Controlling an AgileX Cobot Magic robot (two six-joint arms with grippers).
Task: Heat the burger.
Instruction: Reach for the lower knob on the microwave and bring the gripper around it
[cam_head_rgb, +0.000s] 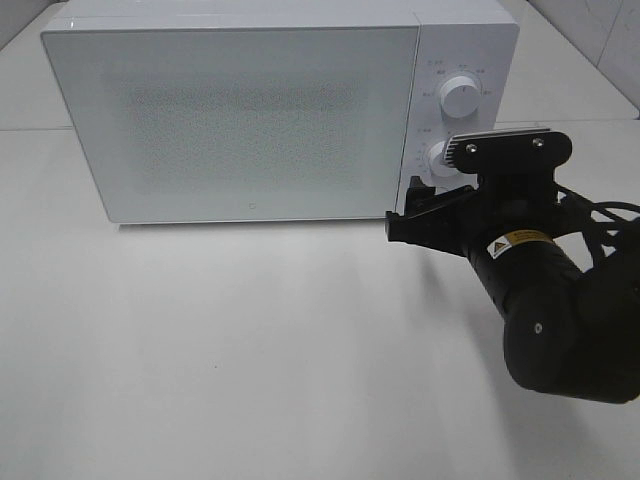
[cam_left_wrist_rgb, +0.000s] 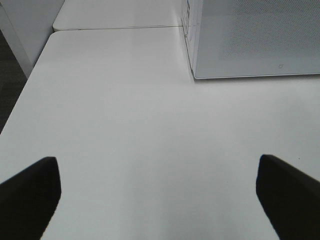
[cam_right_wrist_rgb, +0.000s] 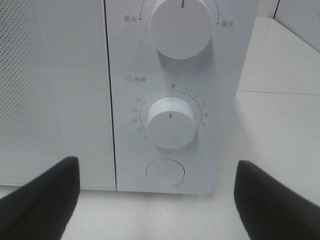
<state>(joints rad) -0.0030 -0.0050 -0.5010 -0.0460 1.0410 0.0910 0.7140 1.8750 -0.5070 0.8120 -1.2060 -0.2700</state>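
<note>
This looks like a robotics lab or test room, not a real kitchen. A white microwave sits alone on plain white tables pushed edge to edge, and a black robot arm with a yellow warning sticker stands in front of it. White wall tiles close off the far corner, and a dark floor shows beside the table.

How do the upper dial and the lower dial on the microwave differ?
The upper dial has Chinese heat labels beside it; the lower dial has a ring of numbers. The upper dial looks wider than the lower dial. Both are white, round, with a red mark pointing up.
</note>
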